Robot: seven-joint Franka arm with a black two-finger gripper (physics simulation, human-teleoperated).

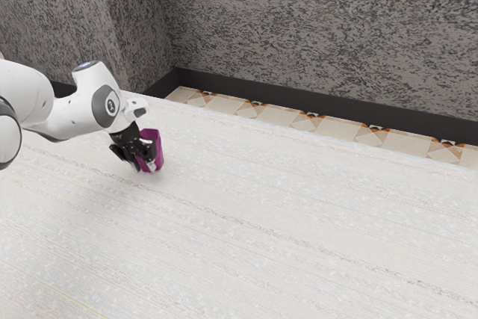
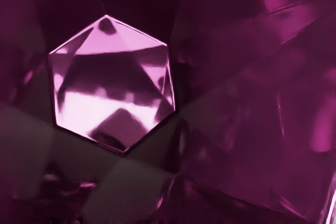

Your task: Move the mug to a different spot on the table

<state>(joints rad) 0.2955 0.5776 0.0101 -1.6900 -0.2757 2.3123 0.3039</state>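
A glossy magenta mug (image 1: 152,150) sits at the exterior view's left on the pale wood-grain table (image 1: 269,214). My black gripper (image 1: 139,156) is down at the mug, its fingers against the mug's wall on the side facing the arm. In the wrist view the hand looks straight down into the mug (image 2: 113,85): faceted purple walls surround a shiny hexagonal bottom. Whether the mug rests on the table or hangs just above it, I cannot tell.
The table stretches wide toward the exterior view's right and front. Behind it runs a strip of patterned floor tiles (image 1: 314,119) under a dark skirting and a rough grey wall (image 1: 321,28).
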